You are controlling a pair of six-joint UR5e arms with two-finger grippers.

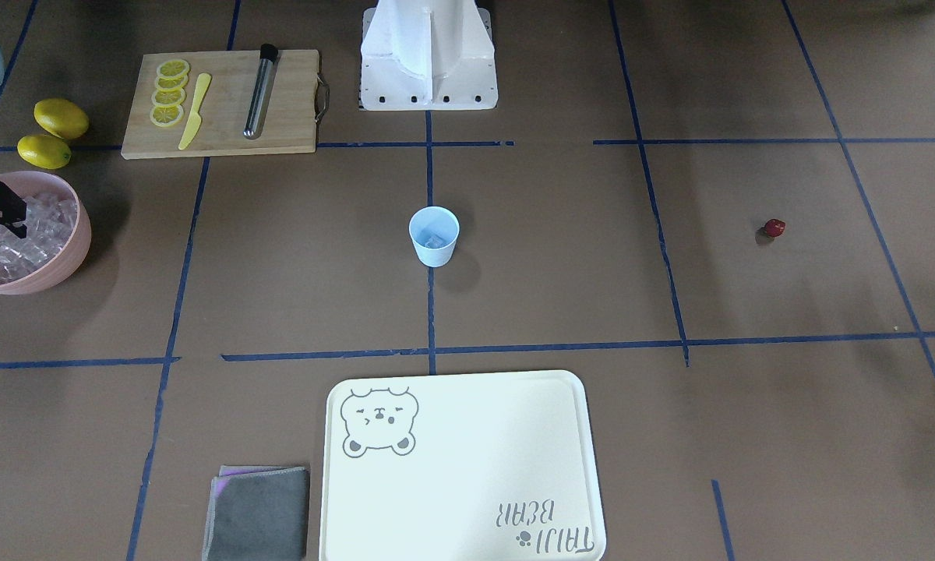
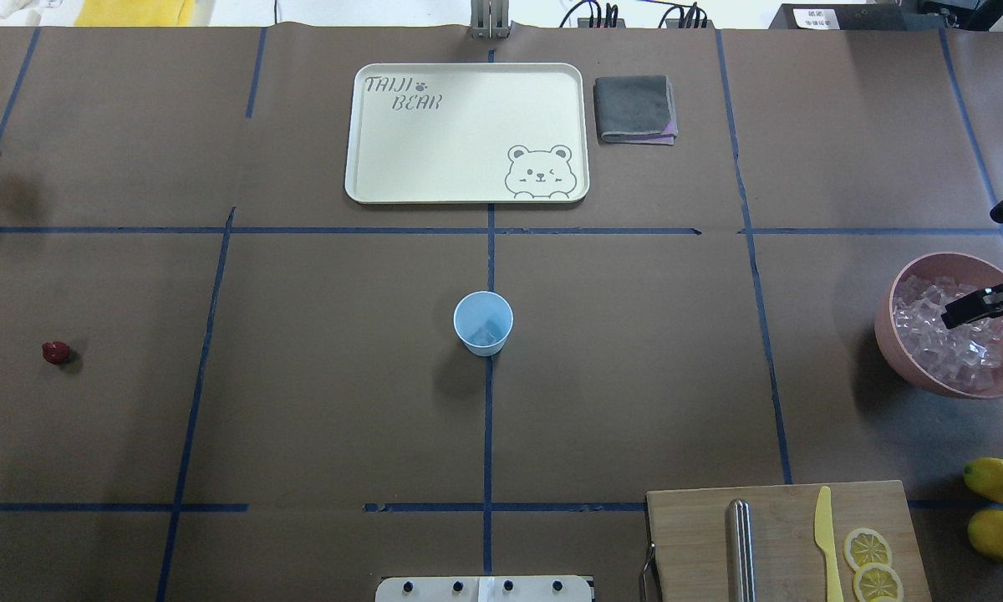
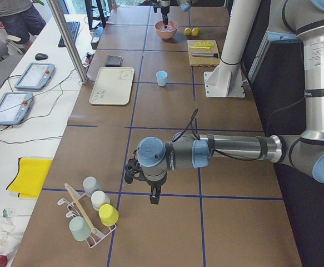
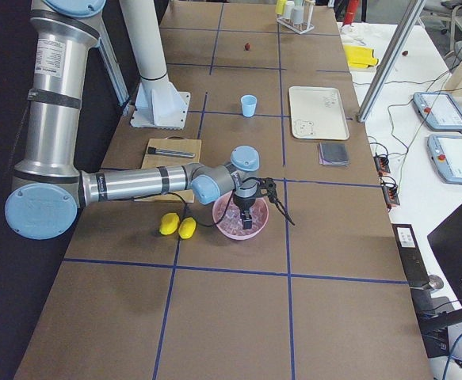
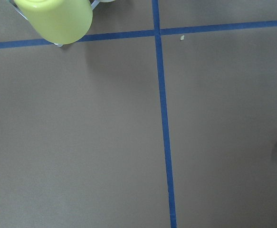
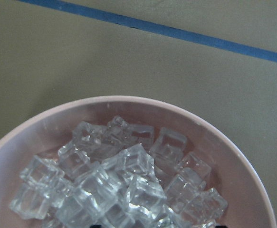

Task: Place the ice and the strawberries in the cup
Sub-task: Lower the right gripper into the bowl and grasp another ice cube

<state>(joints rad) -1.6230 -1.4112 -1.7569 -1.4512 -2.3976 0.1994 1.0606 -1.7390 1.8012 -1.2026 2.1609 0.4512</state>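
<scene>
The right gripper (image 1: 8, 222) hangs over the ice (image 6: 124, 180), inside the rim of the pink bowl (image 1: 78, 241) where the cubes are heaped. I cannot tell how far apart its fingers stand. Two lemons (image 1: 61, 118) lie just beside the bowl. Past them is a wooden board (image 1: 292, 117) with lemon slices (image 1: 170, 92), a yellow knife (image 1: 195, 111) and a metal rod (image 1: 259, 92). The cup (image 1: 434, 238) stands upright at the table's middle, well apart from the bowl, with what looks like a cube or so at its bottom. The strawberry (image 1: 774, 227) lies alone toward the robot's left. Beyond it, the left gripper (image 3: 153, 196) hovers above the table near a rack of cups (image 3: 92, 214); its opening cannot be told either.
</scene>
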